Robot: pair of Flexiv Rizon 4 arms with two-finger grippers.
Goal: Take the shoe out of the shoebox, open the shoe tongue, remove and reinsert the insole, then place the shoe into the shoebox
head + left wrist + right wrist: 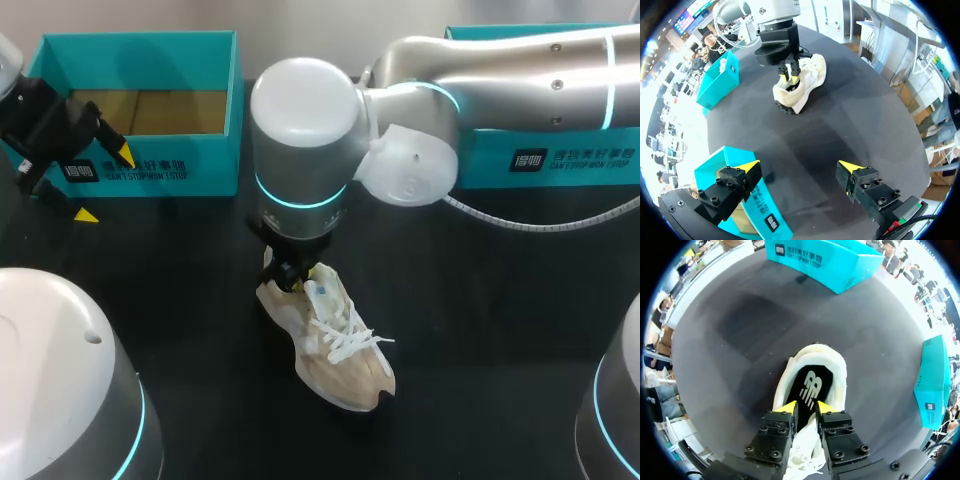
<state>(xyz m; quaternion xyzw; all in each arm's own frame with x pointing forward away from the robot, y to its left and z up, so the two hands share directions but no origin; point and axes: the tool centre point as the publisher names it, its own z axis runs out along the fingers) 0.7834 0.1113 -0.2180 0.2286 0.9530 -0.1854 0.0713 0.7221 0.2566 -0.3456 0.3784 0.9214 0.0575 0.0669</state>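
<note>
The left end effector (104, 185) hangs high over the black desk (480, 300) at the far left. Its two yellow-tipped fingers (86, 214) are spread wide and hold nothing. It sits just in front of the open teal shoebox (200, 165), close to the box's front wall. The box stands upright with only its brown cardboard floor showing inside. From the shoe, this box lies toward ten o'clock, well apart from it.

Near the middle of the desk lies the shoe (340, 355), a beige and white trainer resting on its sole outside the box. In the head view its toe points to five o'clock and its heel to eleven o'clock. The white laces (352, 340) are loosely spread over the front. The right wrist view looks down into the opening, where the black insole (810, 390) lies flat inside.

The right arm (500, 70) comes in from the right and reaches past the middle. The right end effector (288, 272) is lowered onto the heel half of the shoe, at the mouth of the opening beside the top of the white tongue (807, 442). I cannot tell whether it has hold of the tongue or anything else.

A second teal box (560, 155) lies at the far right, toward two o'clock from the shoe, partly hidden behind the right arm.
</note>
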